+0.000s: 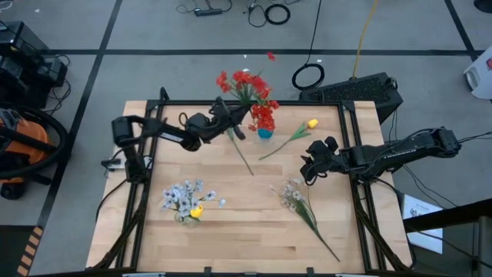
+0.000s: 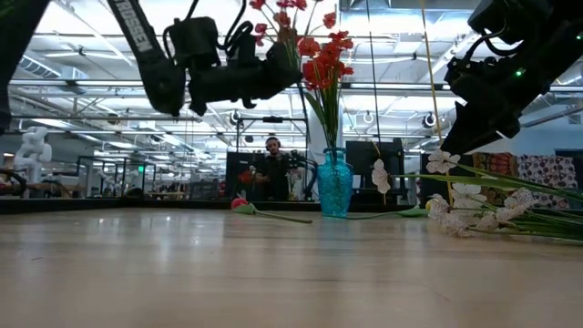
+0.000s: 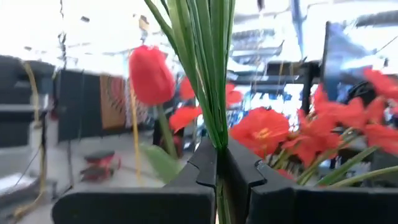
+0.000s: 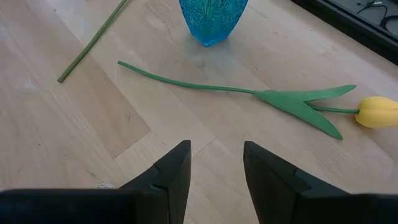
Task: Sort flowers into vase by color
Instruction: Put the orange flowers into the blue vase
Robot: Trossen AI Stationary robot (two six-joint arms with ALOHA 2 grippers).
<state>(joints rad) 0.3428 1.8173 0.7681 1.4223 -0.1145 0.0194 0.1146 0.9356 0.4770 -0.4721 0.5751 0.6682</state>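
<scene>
My left gripper [image 1: 223, 121] is above the table's far part, just left of the teal-blue vase [image 1: 265, 133], and is shut on a red flower bunch [image 1: 242, 81]. Its red heads [image 3: 149, 74] point toward the far edge. The vase stands upright [image 2: 334, 182] with red flowers [image 2: 323, 55] in it. My right gripper [image 1: 311, 167] is open and empty [image 4: 214, 168], hovering right of centre. A yellow tulip [image 1: 310, 123] lies flat in front of it [image 4: 378, 112]. A white blossom spray [image 1: 292, 196] lies near the right front. A clear glass vase stands at the left front. My left gripper pinches the bunch's green stems and leaves [image 3: 219, 140] between its two fingers, some way below the red heads. The fingers lie across the stems. The bunch is tilted, and the long stem [image 1: 244, 158] toward the table's middle belongs to a separate red tulip lying on the table.
A cluster of white blossoms with a yellow bud [image 1: 184, 201] stands in the clear glass vase at the left front. The white spray's long stem [image 1: 323, 238] runs toward the near right corner. Bare wood [image 1: 231, 231] lies between the two white groups. A person [image 2: 271, 169] sits far behind the table.
</scene>
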